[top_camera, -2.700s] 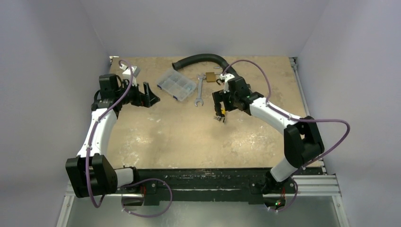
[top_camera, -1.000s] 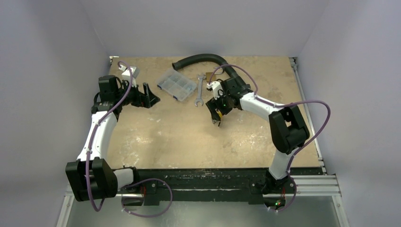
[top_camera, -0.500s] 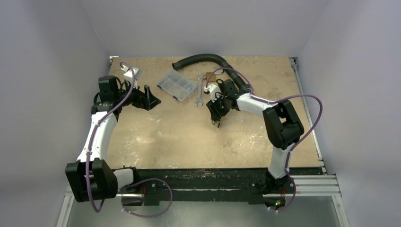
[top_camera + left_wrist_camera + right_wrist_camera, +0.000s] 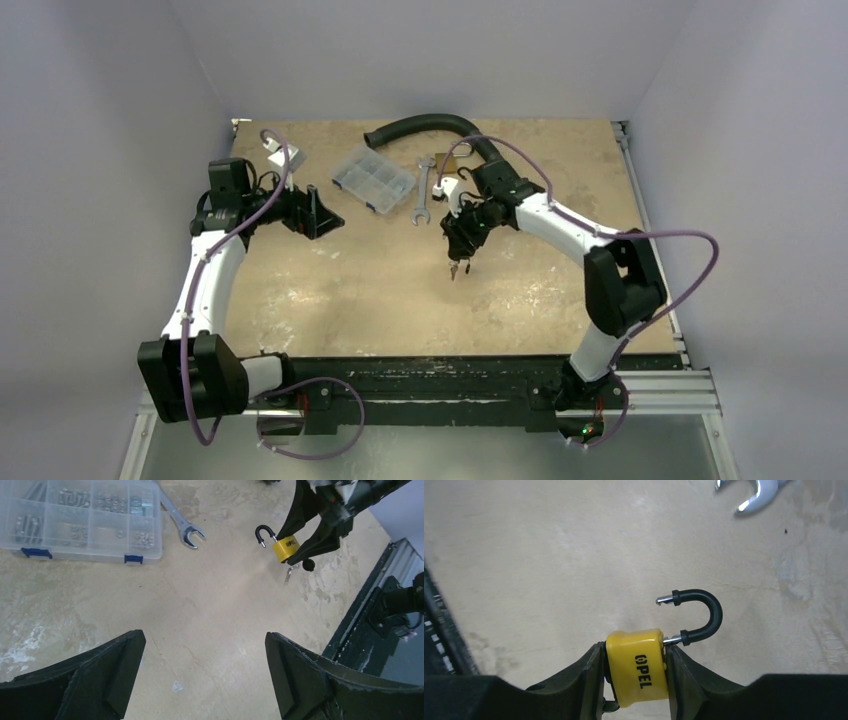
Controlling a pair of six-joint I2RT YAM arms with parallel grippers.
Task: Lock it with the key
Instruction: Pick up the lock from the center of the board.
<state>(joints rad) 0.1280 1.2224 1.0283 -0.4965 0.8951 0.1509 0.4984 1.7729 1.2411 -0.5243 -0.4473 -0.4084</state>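
Padlock (image 4: 638, 672) first: its yellow body sits clamped between the jaws of your right gripper (image 4: 462, 235), right of the surface's (image 4: 400, 300) middle and, by its shadow in the left wrist view, lifted clear of the board. The black shackle (image 4: 704, 617) stands open, its free end out of the body.

Start at the left. Your left gripper (image 4: 204, 636) hangs over the left part of the surface with its jaws spread wide and nothing between them. Just to its right and a little farther back lies the clear organizer box (image 4: 373, 179), lid shut. Right of that lies the wrench (image 4: 422, 190), flat on the surface, well apart from both grippers. The black hose (image 4: 420, 125) curves along the far edge behind them.

Then comes the padlock, to the right of the open left jaws and slightly nearer than they are, with bare surface between. In the left wrist view its long axis is tilted: the shackle points up and back toward the far left, and the underside of the body faces down and to the right. A small silvery piece (image 4: 290, 573) hangs below the body; it looks like the key, but you cannot tell whether it sits in the keyhole.

The right arm holds the lock, so the free left arm is the one to bring across. Its approach runs rightward, and it meets the shackle end first; judge your reach by that.
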